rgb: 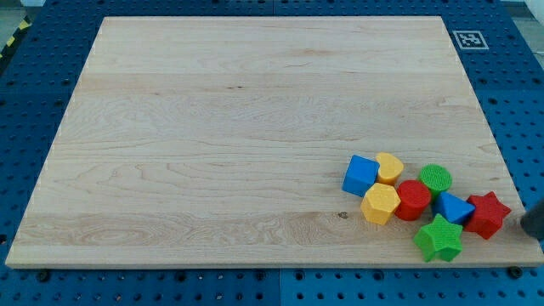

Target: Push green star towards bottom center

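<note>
The green star (439, 240) lies near the board's bottom right corner, at the lower edge of a cluster of blocks. Just above it sit a blue triangular block (454, 208) and a red round block (413, 200). A red star (487, 214) lies to its upper right. My tip (533, 223) shows as a dark rounded shape at the view's right edge, just right of the red star and right of and slightly above the green star.
The cluster also holds a blue cube (360, 175), a yellow heart-like block (389, 167), a yellow hexagonal block (380, 204) and a green round block (436, 179). The wooden board (212, 144) has a marker tag (470, 39) at its top right corner.
</note>
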Robot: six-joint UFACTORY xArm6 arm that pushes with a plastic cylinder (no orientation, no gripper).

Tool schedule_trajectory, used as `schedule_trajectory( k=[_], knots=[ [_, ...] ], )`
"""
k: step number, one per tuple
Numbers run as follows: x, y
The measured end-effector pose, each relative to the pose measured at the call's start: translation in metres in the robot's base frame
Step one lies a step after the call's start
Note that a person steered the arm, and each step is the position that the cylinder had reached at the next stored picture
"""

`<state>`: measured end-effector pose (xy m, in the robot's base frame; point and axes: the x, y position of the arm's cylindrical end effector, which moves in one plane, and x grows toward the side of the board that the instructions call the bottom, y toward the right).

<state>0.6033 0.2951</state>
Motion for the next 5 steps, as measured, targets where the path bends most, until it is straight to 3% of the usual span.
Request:
schedule_trajectory(
  k=[2,5],
  knots=[
    [0.014,-0.008],
    [0.014,-0.158]
  ],
)
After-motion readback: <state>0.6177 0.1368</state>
